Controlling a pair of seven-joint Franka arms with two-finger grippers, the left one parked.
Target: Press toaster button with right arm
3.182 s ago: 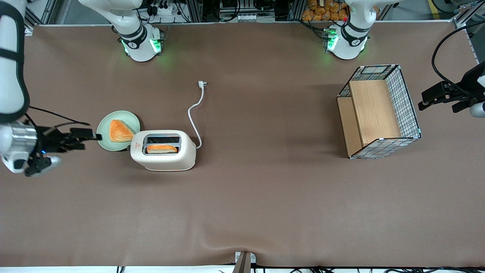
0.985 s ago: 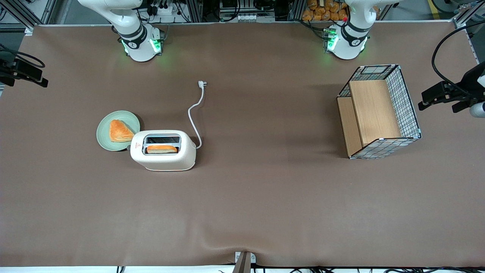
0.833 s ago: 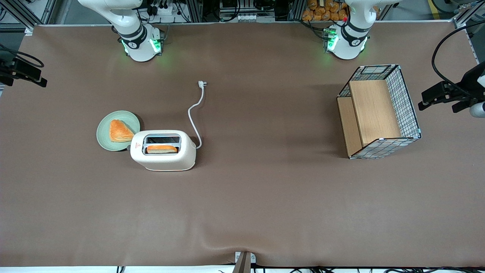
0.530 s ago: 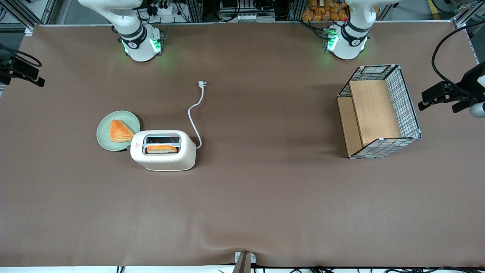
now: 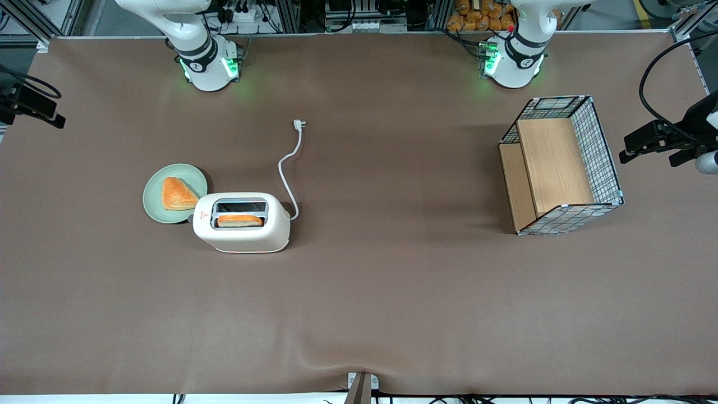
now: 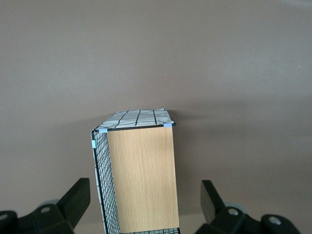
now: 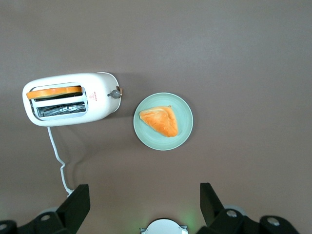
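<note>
The cream-white toaster [image 5: 241, 233] stands on the brown table with a toast slice in the slot nearer the front camera. It also shows in the right wrist view [image 7: 100, 100]. Its narrow end with the red mark faces a green plate. The toaster button [image 7: 115, 93] is a small grey knob on that end. Its white cord [image 5: 289, 163] runs away from the front camera to a loose plug. My right gripper [image 5: 42, 112] is open and empty, high over the working arm's end of the table and well apart from the toaster. In the right wrist view the gripper [image 7: 145, 195] looks down on toaster and plate.
A green plate [image 5: 152, 197] with a piece of bread [image 5: 176, 193] lies beside the toaster's button end and shows in the right wrist view [image 7: 185, 131]. A wire basket with wooden panels [image 5: 561, 163] stands toward the parked arm's end and shows in the left wrist view [image 6: 141, 170].
About three seconds ago my gripper was well above the table, near the plate. It has since risen and drawn back to the table's end. Over the last second it barely drifted.
</note>
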